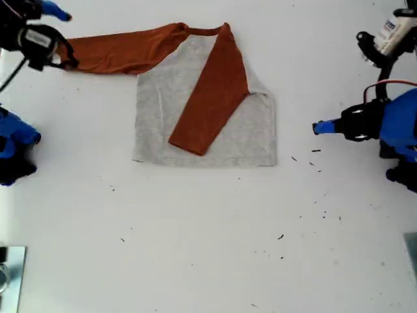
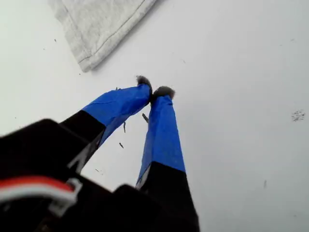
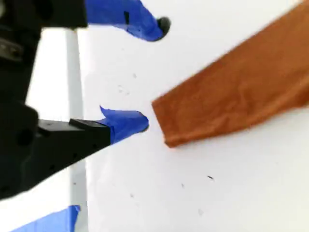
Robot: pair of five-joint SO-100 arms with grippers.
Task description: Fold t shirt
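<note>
Shirt: the small grey t shirt with rust-orange sleeves (image 1: 215, 124) is lying flat on the white table (image 1: 195, 248), one sleeve folded across the body, the other stretching toward the exterior view's left.
First pincer: my first gripper (image 2: 153, 92) is sitting with tips together, holding nothing, near the shirt's hem corner.
Second pincer: my second gripper (image 3: 153, 75) is hanging with tips apart, just beside the outstretched sleeve's cuff.

White surface (image 1: 195, 261), matte and bare over most of its area. Small dark specks (image 1: 316, 151) lie scattered just beside my first claw (image 1: 317, 128); the first wrist view shows a few (image 2: 145, 117) directly under its tips. One speck (image 3: 210, 178) lies near my second claw (image 3: 153, 72). Metal plate (image 1: 10, 277) at the exterior view's lower left corner, well apart from both claws.
</note>
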